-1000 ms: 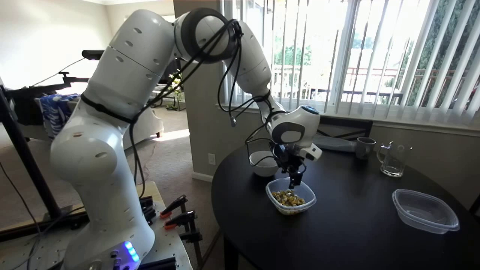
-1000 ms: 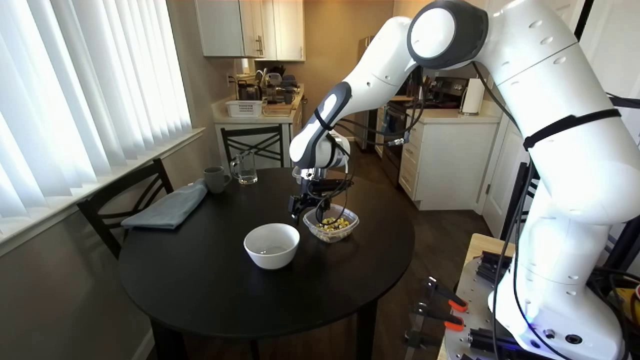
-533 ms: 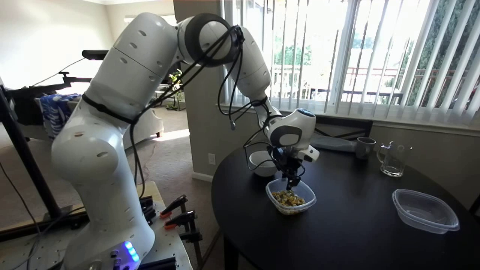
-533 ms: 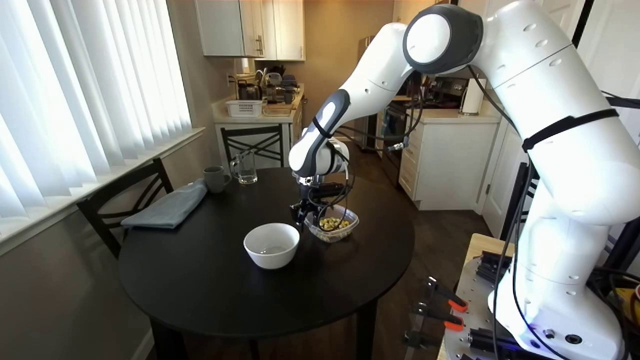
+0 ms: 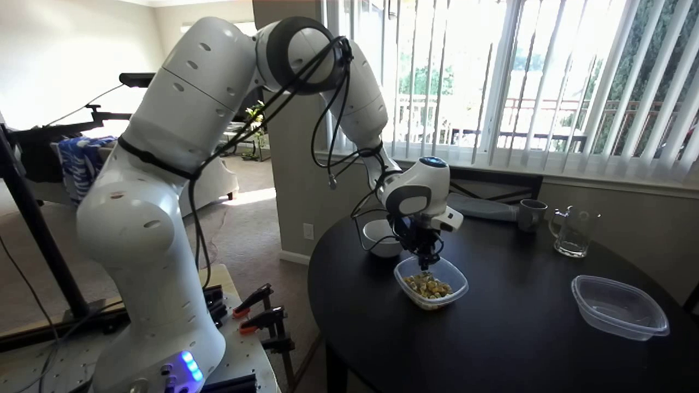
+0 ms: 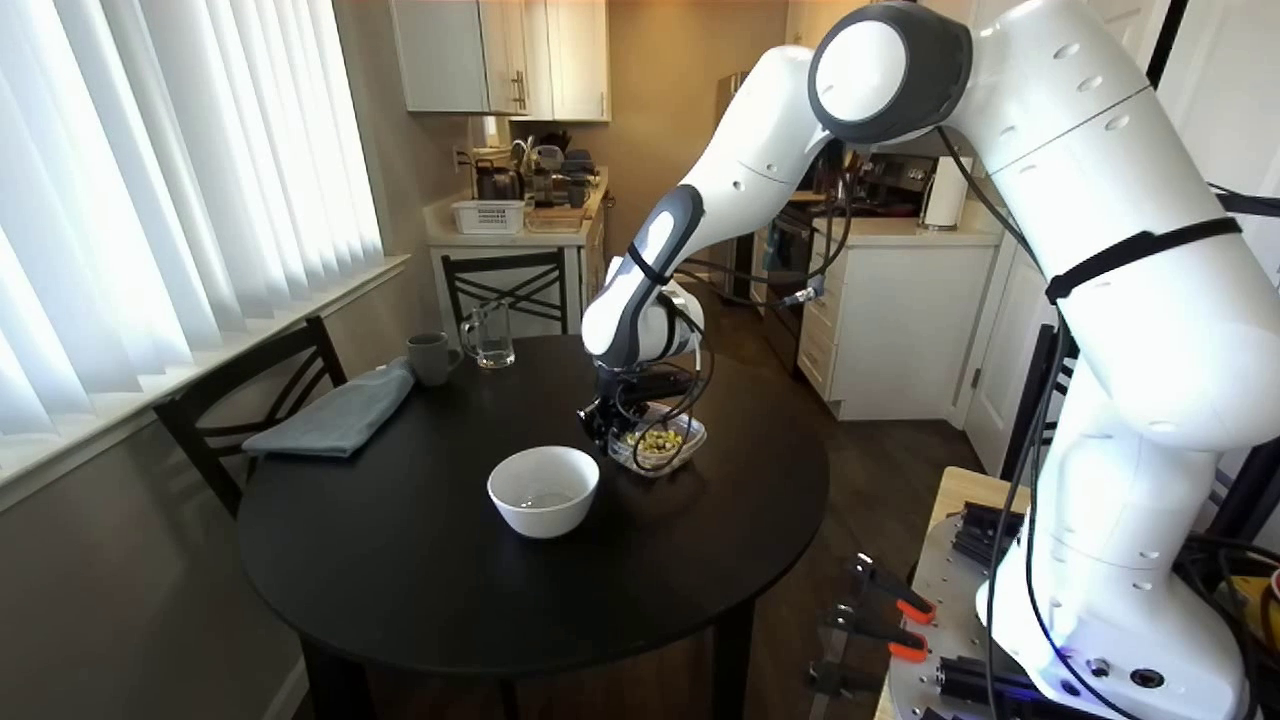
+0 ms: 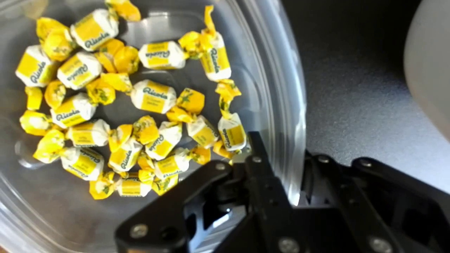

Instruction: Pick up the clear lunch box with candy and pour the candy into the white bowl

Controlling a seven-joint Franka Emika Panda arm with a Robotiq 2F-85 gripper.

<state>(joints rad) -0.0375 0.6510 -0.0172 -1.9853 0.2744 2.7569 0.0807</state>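
Note:
The clear lunch box (image 5: 426, 302) stands on the dark table with the wrapped candy (image 7: 154, 95) spread over its floor; whether its near edge is raised I cannot tell. My gripper (image 7: 281, 147) is shut on its wall beside the white bowl. One finger (image 7: 258, 158) reaches inside the box, and its partner sits outside, mostly hidden behind the rim. In both exterior views the gripper (image 6: 608, 432) points down at this rim. Close by, the white bowl (image 6: 540, 518) holds no candy that I can see; its side (image 7: 432, 66) enters the wrist view at the right.
A flatter clear container (image 5: 598, 321) lies farther along the table (image 5: 502, 327). Toward the window side are a grey mug (image 6: 430, 360), a glass mug (image 6: 492, 345) and a folded cloth (image 6: 335, 412). Loose black cables loop beside the wrist.
My gripper has come down onto the rim and its fingers have closed from wide apart. In the last half second the lunch box has shifted slightly across the table.

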